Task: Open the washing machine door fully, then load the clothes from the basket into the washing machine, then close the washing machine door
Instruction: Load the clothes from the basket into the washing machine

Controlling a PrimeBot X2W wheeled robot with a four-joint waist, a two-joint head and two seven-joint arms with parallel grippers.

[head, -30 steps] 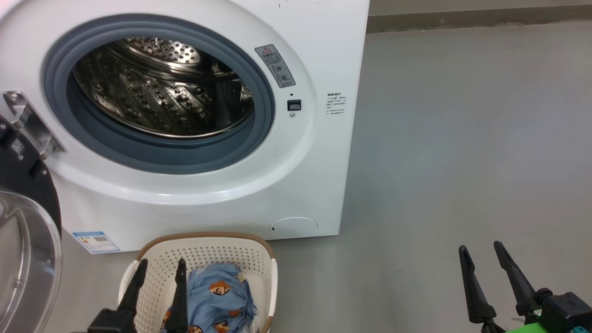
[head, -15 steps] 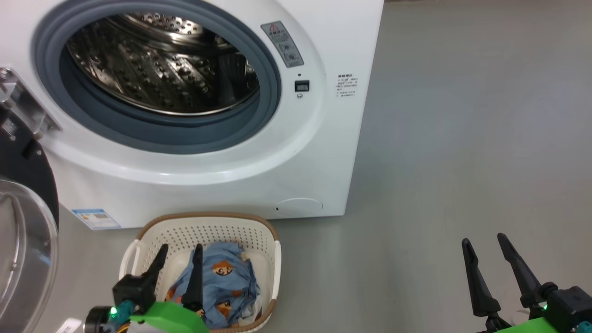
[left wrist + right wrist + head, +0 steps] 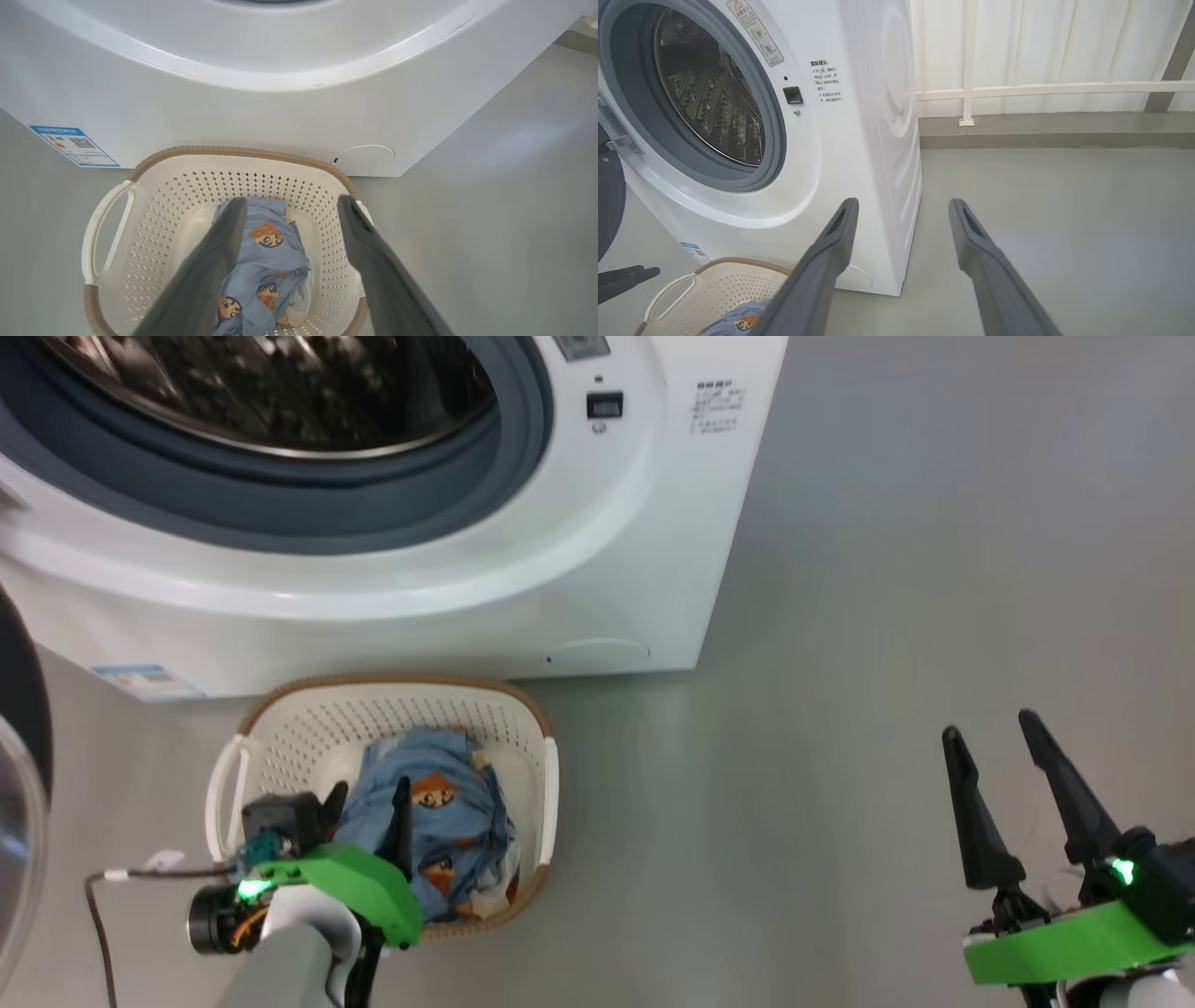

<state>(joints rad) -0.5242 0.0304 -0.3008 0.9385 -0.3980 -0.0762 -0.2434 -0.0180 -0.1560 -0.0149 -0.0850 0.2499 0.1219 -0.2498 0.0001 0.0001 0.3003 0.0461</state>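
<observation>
The washing machine (image 3: 653, 569) stands with its drum (image 3: 705, 102) exposed. Its door (image 3: 19, 709) is swung out at the left edge, showing black rim and clear glass. On the floor in front sits the cream basket (image 3: 280, 728), and the light blue cartoon-face-print clothes (image 3: 439, 812) lie in it. My left gripper (image 3: 367, 795) is open well above the clothes (image 3: 271, 252), not yet inside the basket (image 3: 154, 224). My right gripper (image 3: 990, 726) is open and holds nothing, over bare floor to the right of the machine (image 3: 859, 140).
Grey floor (image 3: 887, 616) spreads to the right of the machine. A white railing (image 3: 1017, 88) and a low kerb run along the back. A blue energy sticker (image 3: 72, 145) and a round service flap (image 3: 364, 156) mark the machine's lower front. A thin cable (image 3: 103, 896) trails beside my left arm.
The head camera has tilted down, so the whole picture has shifted up. My left gripper has come forward and down over the basket, closer to the clothes, and is still open.
</observation>
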